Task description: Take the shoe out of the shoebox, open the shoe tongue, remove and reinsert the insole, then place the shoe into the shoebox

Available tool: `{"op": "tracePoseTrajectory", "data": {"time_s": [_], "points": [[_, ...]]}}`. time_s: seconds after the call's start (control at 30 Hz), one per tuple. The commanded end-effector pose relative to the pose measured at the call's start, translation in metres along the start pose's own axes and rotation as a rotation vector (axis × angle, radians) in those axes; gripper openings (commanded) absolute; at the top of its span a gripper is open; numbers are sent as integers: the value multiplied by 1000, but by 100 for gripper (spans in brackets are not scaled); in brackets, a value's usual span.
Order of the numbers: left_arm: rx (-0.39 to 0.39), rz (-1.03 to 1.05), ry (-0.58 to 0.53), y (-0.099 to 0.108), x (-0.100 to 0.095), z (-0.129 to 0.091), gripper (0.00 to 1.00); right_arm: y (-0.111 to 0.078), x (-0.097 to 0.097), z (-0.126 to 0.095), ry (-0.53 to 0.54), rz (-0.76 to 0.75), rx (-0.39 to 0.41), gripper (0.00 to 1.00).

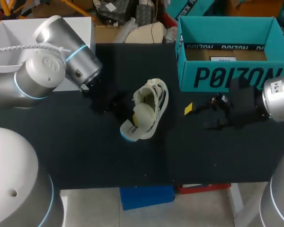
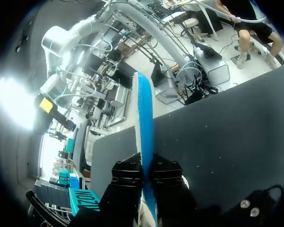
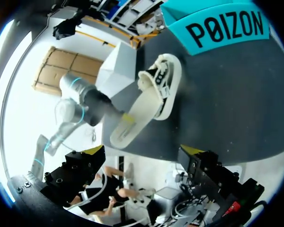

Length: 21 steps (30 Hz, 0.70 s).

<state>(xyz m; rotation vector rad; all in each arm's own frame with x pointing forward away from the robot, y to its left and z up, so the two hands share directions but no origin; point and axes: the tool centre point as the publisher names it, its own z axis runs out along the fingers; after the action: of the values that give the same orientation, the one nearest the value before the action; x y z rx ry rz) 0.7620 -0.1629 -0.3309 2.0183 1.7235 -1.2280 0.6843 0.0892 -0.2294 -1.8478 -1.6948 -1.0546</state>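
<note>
1. Locate the shoe (image 1: pixel 156 94) near the middle of the black worktop (image 1: pixel 85 151). It is outside the shoebox (image 1: pixel 227 75), well to that box's left, with its opening facing up. The toe points toward the far edge and the heel toward the near edge.

2. Check the insole (image 1: pixel 141 118). One end sits in the shoe's opening. The rest projects out over the heel toward the near edge, and its blue underside shows at the free end. In the right wrist view it appears as a pale strip running from the shoe toward the left arm.

3. Inspect the left end effector (image 2: pixel 146 172). Your left arm enters from the left side and stops just beside the shoe. In the left wrist view the two dark fingers (image 2: pixel 128 177) are closed almost together. The insole stands edge-on between them, and each finger presses one of its faces. The yellow tips are hidden in this view.

4. Inspect the right end effector (image 3: pixel 142 151). Your right arm enters from the right and hangs over the worktop in front of the shoebox, apart from the shoe. The two yellow tips stand wide apart with nothing between them.

5. Note the shoebox. It is teal, has no lid on it, and stands at the far right of the worktop. Only a brown floor with a white label shows inside.

6. Note the white box (image 1: pixel 9 38) at the far left corner, behind the left arm.
</note>
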Motion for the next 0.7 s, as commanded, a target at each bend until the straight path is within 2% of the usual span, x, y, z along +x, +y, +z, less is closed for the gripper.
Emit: {"op": "tracePoseTrajectory", "data": {"time_s": [0.03, 0.3, 0.63, 0.7], "points": [[27, 2, 27, 17, -3, 5, 0, 0, 0, 0, -1, 0, 0, 100], [24, 66, 61, 32, -6, 5, 0, 0, 0, 0, -1, 0, 0, 100], [4, 129, 81, 12, -13, -21, 0, 0, 0, 0, -1, 0, 0, 100], [19, 137, 81, 6, -16, -24, 0, 0, 0, 0, -1, 0, 0, 100]]}}
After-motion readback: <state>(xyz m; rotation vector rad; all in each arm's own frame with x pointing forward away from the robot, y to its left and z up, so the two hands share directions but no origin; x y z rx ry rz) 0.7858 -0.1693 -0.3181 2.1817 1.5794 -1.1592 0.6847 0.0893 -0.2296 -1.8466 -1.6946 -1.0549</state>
